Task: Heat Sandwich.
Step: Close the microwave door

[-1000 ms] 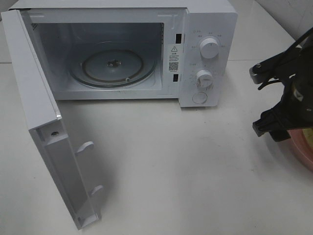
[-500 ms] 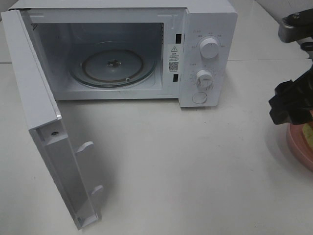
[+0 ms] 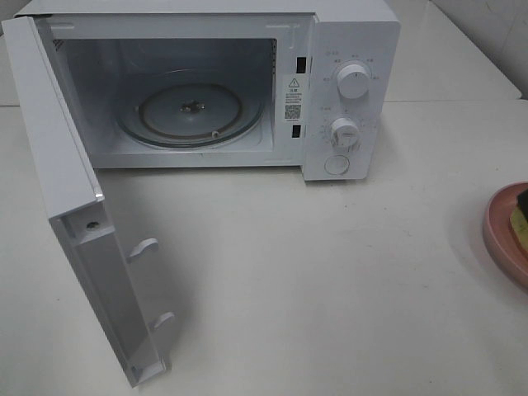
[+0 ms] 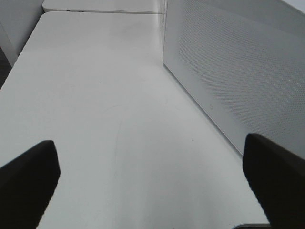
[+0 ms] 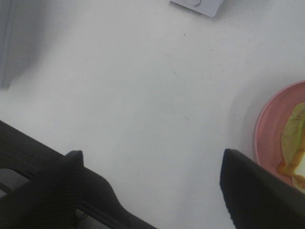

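The sandwich (image 3: pixel 520 219) lies on a pink plate (image 3: pixel 497 233) at the table's right edge, cut off by the exterior frame. The right wrist view shows its yellow-green filling and a bit of white bread (image 5: pixel 294 143) on the plate (image 5: pixel 267 129). My right gripper (image 5: pixel 157 186) hangs open above bare table to the left of the plate, holding nothing. My left gripper (image 4: pixel 152 186) is wide open and empty over the table beside a dotted white panel of the microwave (image 4: pixel 238 67). Only a dark tip of my right gripper appears in the exterior view.
The white microwave (image 3: pixel 351 82) stands at the back with its door (image 3: pixel 74 214) swung out to the left and front. Its glass turntable (image 3: pixel 190 111) carries nothing. The microwave's lower right corner (image 5: pixel 198 5) shows in the right wrist view.
The right arm, which stood over the plate at the right edge, has moved almost out of the exterior view, uncovering the plate and sandwich. The microwave and door have not moved.
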Robot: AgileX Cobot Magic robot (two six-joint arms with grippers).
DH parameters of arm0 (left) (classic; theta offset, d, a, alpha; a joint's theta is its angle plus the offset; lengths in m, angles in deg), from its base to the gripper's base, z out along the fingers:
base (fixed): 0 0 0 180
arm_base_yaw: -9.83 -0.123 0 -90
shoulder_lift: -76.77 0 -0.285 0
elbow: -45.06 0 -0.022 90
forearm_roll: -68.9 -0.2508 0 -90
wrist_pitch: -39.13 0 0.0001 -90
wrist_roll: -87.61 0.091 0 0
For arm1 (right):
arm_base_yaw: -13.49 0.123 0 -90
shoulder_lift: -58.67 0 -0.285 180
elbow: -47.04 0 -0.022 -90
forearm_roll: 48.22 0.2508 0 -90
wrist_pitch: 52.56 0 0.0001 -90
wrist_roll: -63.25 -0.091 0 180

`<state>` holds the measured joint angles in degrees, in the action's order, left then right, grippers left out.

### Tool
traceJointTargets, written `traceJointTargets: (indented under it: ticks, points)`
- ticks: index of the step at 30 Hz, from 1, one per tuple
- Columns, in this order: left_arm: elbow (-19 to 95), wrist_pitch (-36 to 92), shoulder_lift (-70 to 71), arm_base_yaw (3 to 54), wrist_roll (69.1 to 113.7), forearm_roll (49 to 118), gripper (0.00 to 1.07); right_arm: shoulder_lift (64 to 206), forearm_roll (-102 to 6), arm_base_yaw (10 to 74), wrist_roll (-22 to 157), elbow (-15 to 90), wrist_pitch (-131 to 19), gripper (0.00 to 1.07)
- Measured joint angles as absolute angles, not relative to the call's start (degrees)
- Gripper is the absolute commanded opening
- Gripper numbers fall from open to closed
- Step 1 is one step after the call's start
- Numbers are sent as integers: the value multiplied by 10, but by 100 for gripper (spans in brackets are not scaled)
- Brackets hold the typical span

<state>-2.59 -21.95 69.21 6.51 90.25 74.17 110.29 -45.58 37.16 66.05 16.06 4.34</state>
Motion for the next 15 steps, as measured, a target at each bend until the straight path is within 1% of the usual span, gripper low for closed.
traceJointTargets:
  ticks: [4, 8, 12, 13, 15]
  points:
    - [-26, -220, 692, 65, 902, 742, 100, 1055, -454, 372, 661, 159, 64, 76]
    - [-26, -220, 692, 65, 902, 742, 100, 1005, -453, 372, 661, 134, 77, 76]
    - [-26, -220, 692, 65, 902, 742, 100, 920, -453, 372, 661, 81, 82, 76]
    - [-26, -220, 692, 65, 902, 742, 100, 920, -453, 372, 661, 81, 82, 76]
    - [-26, -220, 692, 65, 902, 742, 100, 874, -451, 358, 661, 51, 81, 76]
